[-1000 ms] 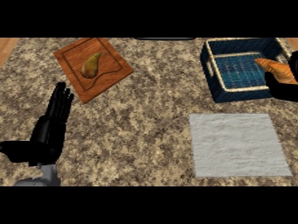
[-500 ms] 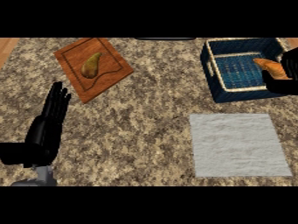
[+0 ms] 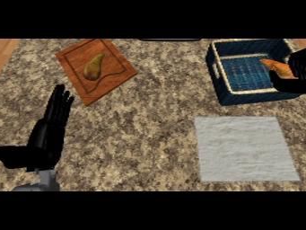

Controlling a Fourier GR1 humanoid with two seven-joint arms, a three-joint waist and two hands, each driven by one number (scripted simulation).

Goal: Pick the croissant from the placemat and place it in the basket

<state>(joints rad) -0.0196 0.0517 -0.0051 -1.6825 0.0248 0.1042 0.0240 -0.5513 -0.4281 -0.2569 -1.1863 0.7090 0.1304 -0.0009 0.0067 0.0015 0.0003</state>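
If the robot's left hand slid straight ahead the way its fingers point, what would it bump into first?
Probably the wooden board holding the pear. The open left hand points up and slightly right, with only bare counter between; it might just skim the board's near corner.

The desk (image 3: 155, 112) is speckled brown and beige granite. The placemat (image 3: 244, 148) is pale grey with a faint mottled weave. The basket (image 3: 241, 92) is dark navy with a lighter blue woven floor and cream rim lines. The croissant (image 3: 277, 68) is orange-brown. The cutting board (image 3: 112, 81) is reddish-brown wood, bearing an olive-yellow pear (image 3: 94, 67). Both hands are black.
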